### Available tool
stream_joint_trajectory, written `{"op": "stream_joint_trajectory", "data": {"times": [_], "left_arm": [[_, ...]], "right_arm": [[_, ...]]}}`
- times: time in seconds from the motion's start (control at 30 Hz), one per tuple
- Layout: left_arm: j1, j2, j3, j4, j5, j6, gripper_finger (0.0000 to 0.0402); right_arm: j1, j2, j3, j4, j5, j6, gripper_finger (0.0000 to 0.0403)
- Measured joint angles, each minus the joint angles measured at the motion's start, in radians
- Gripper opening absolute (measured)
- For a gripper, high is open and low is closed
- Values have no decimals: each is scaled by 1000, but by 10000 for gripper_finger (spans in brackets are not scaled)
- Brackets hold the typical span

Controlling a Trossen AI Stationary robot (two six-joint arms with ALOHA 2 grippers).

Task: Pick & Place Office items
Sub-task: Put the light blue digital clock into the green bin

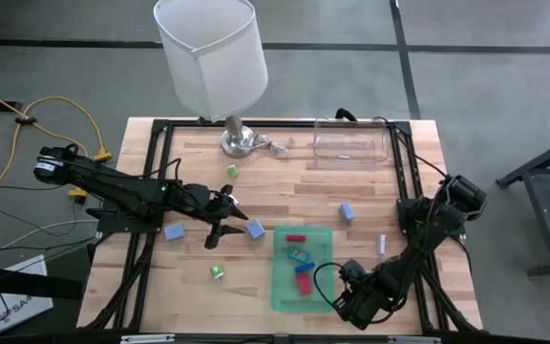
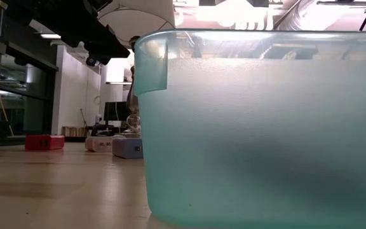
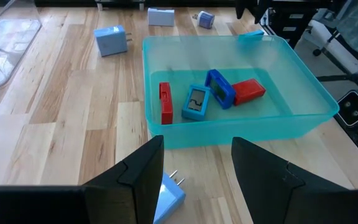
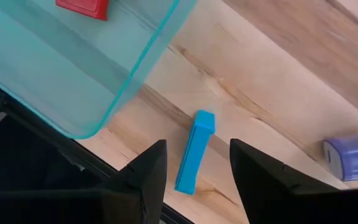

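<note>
- Overhead, the left gripper [image 1: 220,222] hovers over the wooden table [image 1: 285,177] left of the green tray [image 1: 325,291], its fingers apart with nothing between them.
- Just beside that gripper lies a pale blue plug block [image 1: 255,228]; in the left wrist view its two metal prongs [image 3: 175,179] point toward the tray.
- Four office items rest inside the tray: a red stick [image 3: 165,103] with its long axis running across the tray's short side, a teal block [image 3: 197,102] with a small grey panel on top, a blue clip [image 3: 220,88] leaning on it, and a red block [image 3: 248,91].
- No writing on any piece can be read; the teal block's panel may carry a mark, but it is too small to tell.
- Down at the table's near right, the right gripper [image 1: 354,301] sits just beside the tray's corner, fingers parted and empty.
- Between its fingers in the right wrist view, a bright blue stick [image 4: 195,151] lies flat on the wood, its long axis running away from the gripper, beside the tray wall.
- Further items lie scattered: a blue block [image 1: 174,232], two green pieces [image 1: 217,272] [image 1: 232,171], another blue block [image 1: 347,211] and a white stick [image 1: 383,245].
- A clear container [image 1: 351,141] and a lamp [image 1: 213,59] stand at the far edge.
</note>
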Motion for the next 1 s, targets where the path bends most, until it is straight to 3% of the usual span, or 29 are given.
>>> {"op": "stream_joint_trajectory", "data": {"times": [1.0], "left_arm": [[0, 0, 0, 15, -4, 0, 184]], "right_arm": [[0, 138, 0, 94, -115, 53, 162]]}}
